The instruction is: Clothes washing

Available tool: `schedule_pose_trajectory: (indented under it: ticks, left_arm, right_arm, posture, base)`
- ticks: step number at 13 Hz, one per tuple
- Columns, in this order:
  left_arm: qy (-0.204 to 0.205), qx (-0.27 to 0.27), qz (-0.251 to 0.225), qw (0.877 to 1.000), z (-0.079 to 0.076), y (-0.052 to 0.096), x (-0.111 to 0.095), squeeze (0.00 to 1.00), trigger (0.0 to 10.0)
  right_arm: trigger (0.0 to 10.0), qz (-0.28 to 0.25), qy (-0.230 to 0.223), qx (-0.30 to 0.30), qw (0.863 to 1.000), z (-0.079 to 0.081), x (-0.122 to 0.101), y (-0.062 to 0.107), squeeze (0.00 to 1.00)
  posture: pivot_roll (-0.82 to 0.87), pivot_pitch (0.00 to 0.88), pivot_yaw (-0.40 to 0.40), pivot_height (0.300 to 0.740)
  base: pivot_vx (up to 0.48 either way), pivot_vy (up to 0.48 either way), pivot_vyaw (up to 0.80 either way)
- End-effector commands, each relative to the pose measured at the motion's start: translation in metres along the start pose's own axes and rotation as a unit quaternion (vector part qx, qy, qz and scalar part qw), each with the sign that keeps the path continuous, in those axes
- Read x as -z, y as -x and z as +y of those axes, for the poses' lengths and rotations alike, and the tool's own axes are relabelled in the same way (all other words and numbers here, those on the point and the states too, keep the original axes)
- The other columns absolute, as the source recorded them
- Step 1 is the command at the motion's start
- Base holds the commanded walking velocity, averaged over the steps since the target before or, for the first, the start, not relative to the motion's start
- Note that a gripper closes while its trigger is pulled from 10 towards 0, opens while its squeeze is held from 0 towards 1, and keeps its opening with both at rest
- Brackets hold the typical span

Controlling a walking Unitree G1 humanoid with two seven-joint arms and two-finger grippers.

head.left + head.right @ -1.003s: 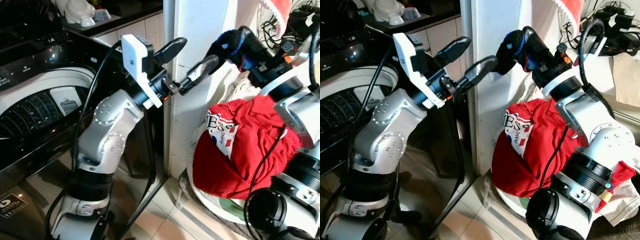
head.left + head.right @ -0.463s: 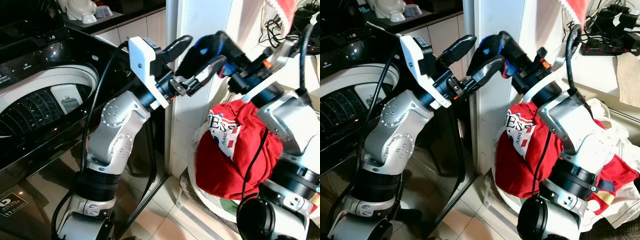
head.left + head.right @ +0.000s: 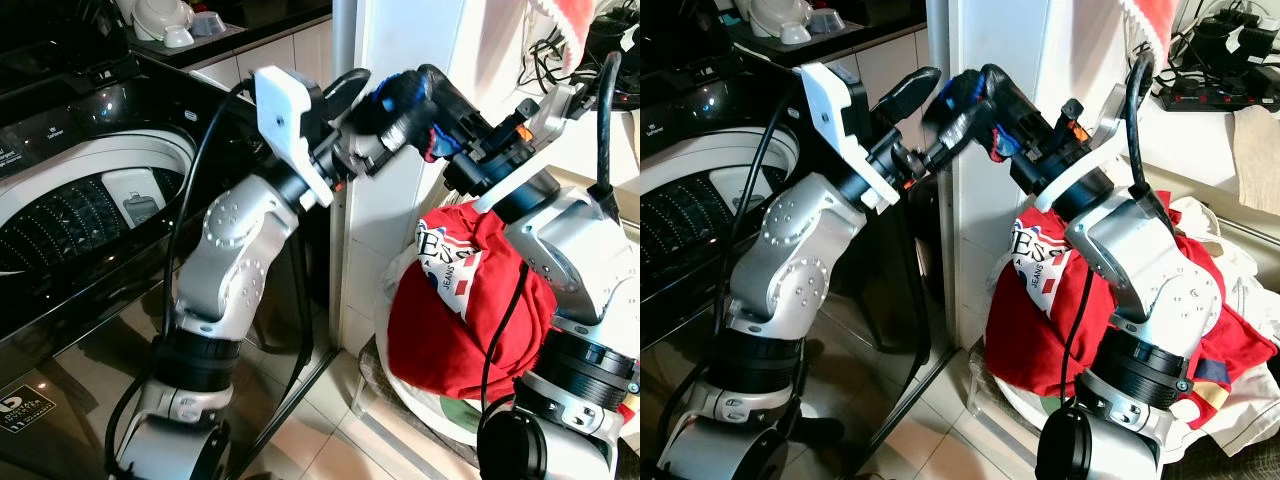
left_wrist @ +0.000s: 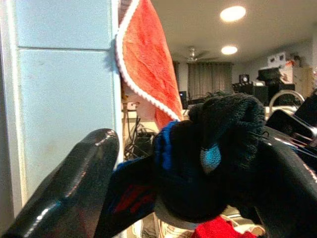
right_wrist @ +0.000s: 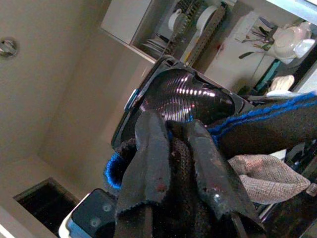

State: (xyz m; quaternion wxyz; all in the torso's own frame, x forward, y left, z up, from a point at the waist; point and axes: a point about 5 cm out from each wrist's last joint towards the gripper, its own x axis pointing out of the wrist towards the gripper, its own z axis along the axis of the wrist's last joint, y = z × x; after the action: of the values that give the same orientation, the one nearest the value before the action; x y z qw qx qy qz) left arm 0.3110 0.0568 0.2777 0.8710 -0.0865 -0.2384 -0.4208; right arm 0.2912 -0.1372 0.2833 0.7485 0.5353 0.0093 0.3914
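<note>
Raised before a white pillar (image 3: pixel 400 60), the right gripper (image 3: pixel 405 100) stays clamped on a dark blue-trimmed garment (image 3: pixel 395 98) while the left gripper (image 3: pixel 350 120), fingers apart, brackets it. A clean hand-off likely needs the left to close before the right lets go. Leftward, the washing machine (image 3: pixel 70 190) drum lies open; the red shirt (image 3: pixel 460 300) crowds the right arm.

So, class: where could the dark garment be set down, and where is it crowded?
Free: the open washing machine drum, bordered by its white rim. Crowded: the basket heaped with red shirt; both claws, left claw and right claw, meet around the dark garment.
</note>
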Motion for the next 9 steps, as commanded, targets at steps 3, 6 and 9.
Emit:
schedule_pose_trajectory:
  ticks: [3,6,9]
  left_arm:
    - [-0.008,-0.03,-0.012,0.999,0.0106,-0.001,-0.0085,0.0,0.0]
    - [-0.007,-0.021,-0.001,1.0,0.0078,0.001,-0.0038,0.0,0.0]
    - [-0.002,-0.033,0.008,0.999,0.0135,0.0048,-0.0015,0.0,0.0]
  right_arm:
    - [0.0,0.007,0.006,-0.016,1.0,0.0082,0.0024,0.0004,0.0]
    - [0.0,0.008,0.005,-0.012,1.0,0.0077,0.0024,0.0006,0.0]
    - [0.0,0.007,0.004,-0.011,1.0,0.0072,0.002,0.0009,0.0]
  posture:
    - [-0.05,0.0,0.041,0.74]
    - [-0.05,0.0,0.042,0.74]
    - [-0.05,0.0,0.042,0.74]
  base:
    - [0.0,0.0,0.0]
    - [0.0,0.0,0.0]
    - [0.0,0.0,0.0]
